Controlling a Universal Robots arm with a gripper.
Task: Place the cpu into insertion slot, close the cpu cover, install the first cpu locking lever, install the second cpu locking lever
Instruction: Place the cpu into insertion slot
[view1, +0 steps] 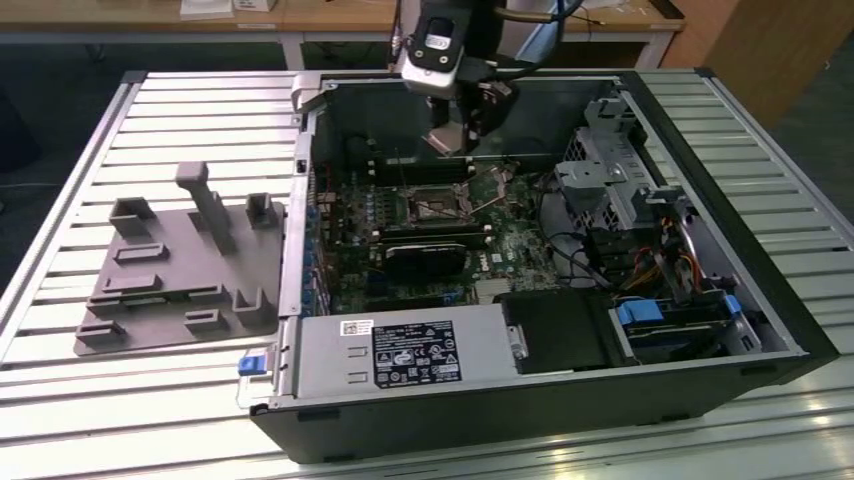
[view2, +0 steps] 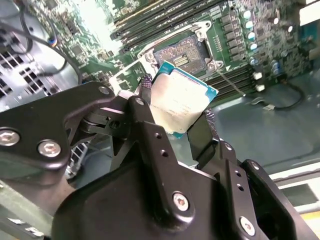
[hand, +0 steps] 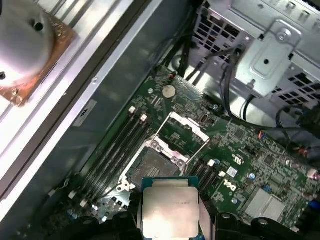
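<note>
You had the tool (view1: 457, 140) clamped on the cpu (view2: 181, 102), its two black fingers (view2: 150, 135) pressed against opposite edges of the chip. In both wrist views the cpu faced the camera with its pale metal top, and a thin teal border showed around it. You carried it in the air over the green motherboard (hand: 245, 165), close to the insertion slot (hand: 150, 165) but not seated in it. The slot's dark contact field lay bare inside its silvery rim. The cpu cover (hand: 184, 131) stood swung open, tilted up from one edge of the slot. Long narrow memory slots (hand: 117, 145) ran along both sides of the socket, and a round coin battery (hand: 170, 91) sat on the board beyond the raised cover.

In the exterior view the open computer case (view1: 467, 425) lay on its side on the slatted metal worktop (view1: 761, 120). Your tool hung inside the far part of the case, above the socket area. A grey moulded fixture (view1: 174, 270) rested on the worktop just beside the case, on the exterior view's left.
</note>
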